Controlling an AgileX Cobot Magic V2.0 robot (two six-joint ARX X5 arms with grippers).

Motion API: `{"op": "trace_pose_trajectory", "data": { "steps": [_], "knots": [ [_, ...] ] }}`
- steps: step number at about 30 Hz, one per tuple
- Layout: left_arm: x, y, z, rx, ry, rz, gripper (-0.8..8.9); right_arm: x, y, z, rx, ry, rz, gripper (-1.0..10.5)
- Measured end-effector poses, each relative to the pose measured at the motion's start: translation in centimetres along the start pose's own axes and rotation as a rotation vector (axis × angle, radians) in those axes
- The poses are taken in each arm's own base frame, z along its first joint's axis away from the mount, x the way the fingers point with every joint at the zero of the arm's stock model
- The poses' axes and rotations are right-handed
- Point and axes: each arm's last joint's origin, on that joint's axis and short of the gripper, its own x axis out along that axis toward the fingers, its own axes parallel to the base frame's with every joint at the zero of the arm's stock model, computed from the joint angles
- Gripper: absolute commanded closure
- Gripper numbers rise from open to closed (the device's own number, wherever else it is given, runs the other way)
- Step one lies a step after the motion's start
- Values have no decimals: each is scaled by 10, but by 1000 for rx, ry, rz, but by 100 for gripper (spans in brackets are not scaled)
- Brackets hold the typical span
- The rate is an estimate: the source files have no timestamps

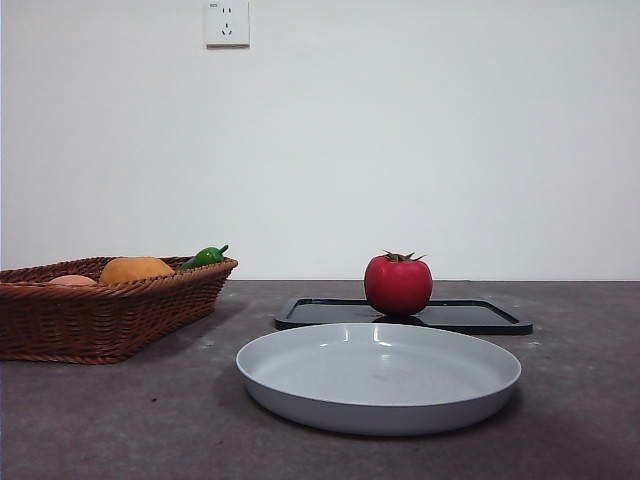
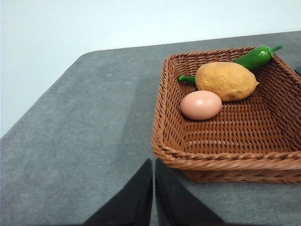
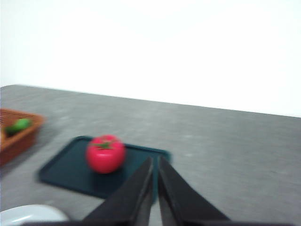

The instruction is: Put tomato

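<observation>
The glossy red tomato [image 1: 398,284] with a dark green stem stands on a flat black tray [image 1: 480,316] behind a grey plate [image 1: 379,375]. In the right wrist view the tomato [image 3: 105,153] sits on the tray [image 3: 66,172], and my right gripper [image 3: 154,167] is shut and empty, held apart from the tomato on the side away from the basket. My left gripper [image 2: 154,170] is shut and empty, beside the near rim of the wicker basket [image 2: 221,162]. Neither gripper shows in the front view.
The wicker basket [image 1: 100,310] at the left holds a yellow-orange potato, a pale pink egg-shaped thing [image 2: 201,104] and a green pepper [image 2: 254,57]. A wall socket [image 1: 227,22] is on the white wall. The table's corner edge [image 2: 82,54] lies beyond the basket.
</observation>
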Motion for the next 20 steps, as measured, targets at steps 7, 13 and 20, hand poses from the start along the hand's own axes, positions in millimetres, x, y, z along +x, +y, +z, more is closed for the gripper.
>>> {"op": "trace_pose_trajectory", "data": {
  "steps": [7,13,20],
  "knots": [
    [0,0,0,0,0,0,806,-2,-8,-49,-8,-71,-149,937],
    [0,0,0,0,0,0,806,1,-11,-84,-2,-37,-203,937],
    [0,0,0,0,0,0,806,3,-12,-110,16,11,-206,937]
  ]
}}
